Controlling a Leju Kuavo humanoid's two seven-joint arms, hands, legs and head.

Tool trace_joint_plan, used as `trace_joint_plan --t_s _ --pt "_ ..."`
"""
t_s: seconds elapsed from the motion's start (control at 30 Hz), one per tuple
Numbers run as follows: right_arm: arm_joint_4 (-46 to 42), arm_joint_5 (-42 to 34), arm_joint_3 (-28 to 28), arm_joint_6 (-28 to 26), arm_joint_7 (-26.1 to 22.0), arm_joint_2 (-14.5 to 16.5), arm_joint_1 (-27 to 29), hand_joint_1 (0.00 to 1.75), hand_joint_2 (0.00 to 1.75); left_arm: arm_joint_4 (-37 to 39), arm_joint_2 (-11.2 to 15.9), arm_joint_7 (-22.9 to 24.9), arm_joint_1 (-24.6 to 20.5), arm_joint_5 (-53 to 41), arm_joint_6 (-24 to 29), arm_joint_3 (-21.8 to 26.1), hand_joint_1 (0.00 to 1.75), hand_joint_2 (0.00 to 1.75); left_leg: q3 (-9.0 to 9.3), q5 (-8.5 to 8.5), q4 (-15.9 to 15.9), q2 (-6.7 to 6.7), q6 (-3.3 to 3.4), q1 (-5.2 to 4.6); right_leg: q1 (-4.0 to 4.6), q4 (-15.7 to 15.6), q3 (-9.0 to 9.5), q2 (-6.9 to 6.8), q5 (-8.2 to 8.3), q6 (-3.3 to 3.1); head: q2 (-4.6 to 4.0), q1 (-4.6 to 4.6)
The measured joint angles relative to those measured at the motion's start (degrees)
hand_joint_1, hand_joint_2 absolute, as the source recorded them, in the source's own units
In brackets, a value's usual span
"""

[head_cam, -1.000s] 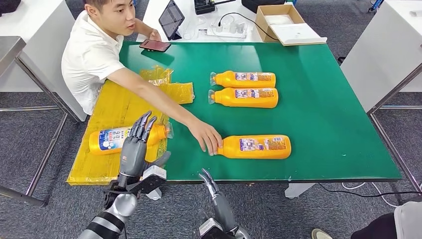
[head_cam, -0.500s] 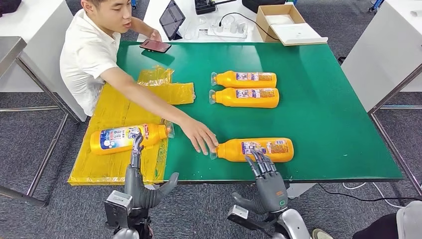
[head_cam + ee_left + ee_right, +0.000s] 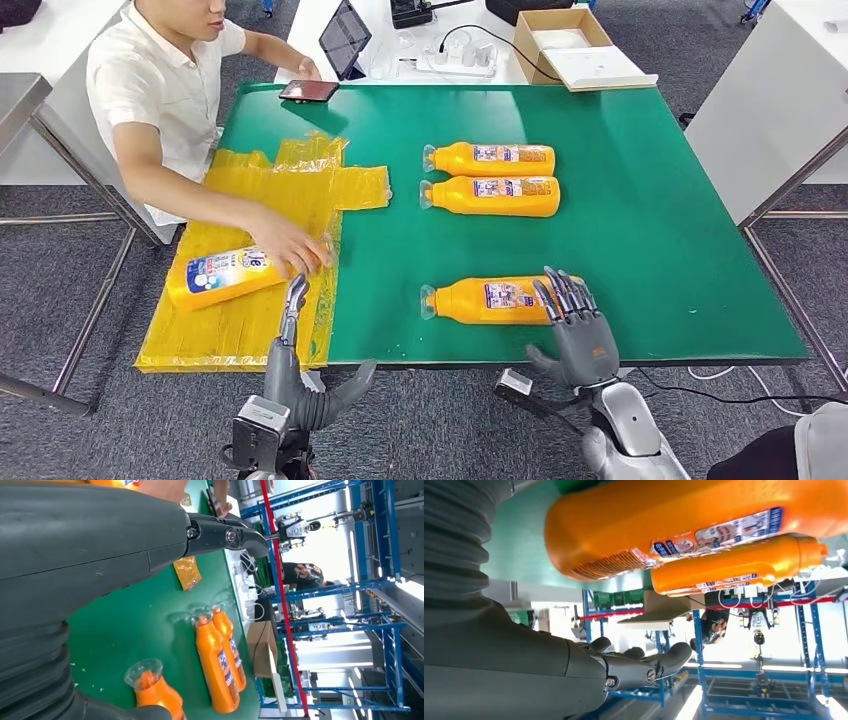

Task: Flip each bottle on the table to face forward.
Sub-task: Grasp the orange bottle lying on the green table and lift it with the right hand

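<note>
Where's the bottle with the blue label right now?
In the head view, the blue-label bottle lies on the yellow plastic sheet at the table's left side, under a person's hand, just beyond the left hand.

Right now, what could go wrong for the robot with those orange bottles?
The near bottle lies close to the table's front edge; the right hand, open beside it, might nudge it off. A person's hand rests on the bottle on the yellow plastic, near the left hand, so they could bump.
</note>
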Motion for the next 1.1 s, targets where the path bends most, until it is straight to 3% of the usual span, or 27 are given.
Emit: trace_joint_plan --t_s 0.3,0.6,1.1 --pt "9.7 -0.6 0.0 2.1 1.2 -0.8 -8.2 0.00 1.75 0.0 0.1 0.0 -0.6 -0.2 -0.7 -0.8 0.00 1.75 0.01 0.02 0.0 -0.01 0.02 -0.01 0.00 0.0 0.01 0.00 0.02 0.01 0.00 0.01" --pt "16.4 -1.6 0.0 4.9 0.8 -0.7 -11.8 0.00 1.75 0.0 0.2 0.1 -1.0 0.2 -1.6 -0.8 0.00 1.75 -0.01 0.02 0.0 -0.02 0.02 0.00 0.00 0.0 0.00 -0.01 0.01 0.01 0.00 0.00" --pt "27.1 0.8 1.7 11.8 3.8 2.1 -18.8 0.00 1.75 0.2 0.2 2.2 -3.0 1.4 -5.0 -1.2 0.00 1.75 0.50 -0.02 0.0 0.29 0.00 0.01 0.02 0.0 0.37 0.15 0.02 0.00 0.00 0.01"
